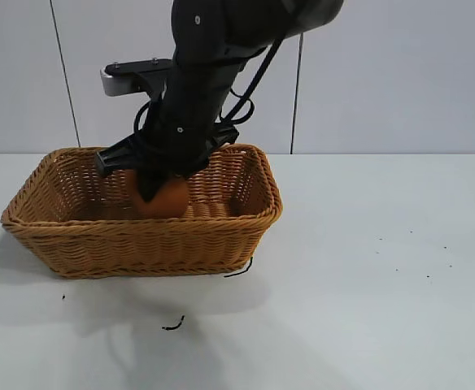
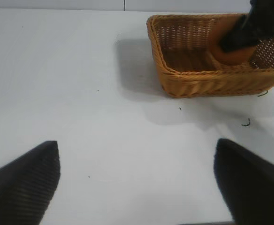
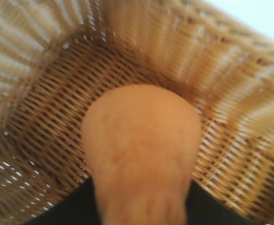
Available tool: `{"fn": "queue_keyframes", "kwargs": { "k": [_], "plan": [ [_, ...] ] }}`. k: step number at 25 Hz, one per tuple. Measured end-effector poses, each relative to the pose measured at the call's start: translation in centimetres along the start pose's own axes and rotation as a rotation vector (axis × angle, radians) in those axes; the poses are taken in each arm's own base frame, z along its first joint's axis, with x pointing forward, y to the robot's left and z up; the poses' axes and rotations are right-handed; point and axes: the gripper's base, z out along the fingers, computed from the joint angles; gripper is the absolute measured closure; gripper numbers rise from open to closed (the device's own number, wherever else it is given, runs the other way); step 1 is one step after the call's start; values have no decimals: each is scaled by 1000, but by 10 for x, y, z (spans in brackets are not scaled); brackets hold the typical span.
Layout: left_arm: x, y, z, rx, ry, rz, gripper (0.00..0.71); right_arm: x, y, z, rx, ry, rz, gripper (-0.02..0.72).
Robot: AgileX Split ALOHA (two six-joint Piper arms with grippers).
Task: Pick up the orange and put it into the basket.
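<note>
The tan woven basket (image 1: 140, 236) stands at the left of the white table. My right gripper (image 1: 153, 188) reaches down into it and is shut on the orange (image 1: 169, 200), which hangs low inside, near the basket's floor. In the right wrist view the orange (image 3: 141, 136) fills the middle between my black fingers (image 3: 66, 208), with the basket's woven floor and walls (image 3: 43, 89) around it. My left gripper (image 2: 137, 173) is open and empty above bare table, well away from the basket (image 2: 198, 77); the orange (image 2: 235, 55) shows there too.
Small black scraps lie on the table in front of the basket (image 1: 172, 324) and at its front right corner (image 1: 239, 269). A pale panelled wall stands behind the table. White table stretches to the basket's right.
</note>
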Motion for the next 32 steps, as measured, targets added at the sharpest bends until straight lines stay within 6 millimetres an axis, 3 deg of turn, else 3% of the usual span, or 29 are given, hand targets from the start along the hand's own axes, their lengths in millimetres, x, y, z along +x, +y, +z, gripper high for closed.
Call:
{"fn": "queue_keyframes", "kwargs": {
  "k": [4,6,8,12,17,21,26,32],
  "plan": [
    [0,0,0,1,1,0,71,-16,-10,-18,16,15,31,91],
    [0,0,0,0,0,0,71,-29,-25,-32,31,-7,78,91],
    [0,0,0,0,0,0,71,-41,-42,-47,49,-34,116,91],
    [0,0,0,0,0,0,71,-48,-101,-72,132,-46,196,92],
    [0,0,0,0,0,0,71,-25,-184,-91,240,31,335,92],
    [0,0,0,0,0,0,71,-2,-239,-105,300,83,443,92],
    [0,0,0,0,0,0,71,26,-283,-121,336,156,550,92],
    [0,0,0,0,0,0,71,46,-309,-130,355,184,622,92]
  ]
}}
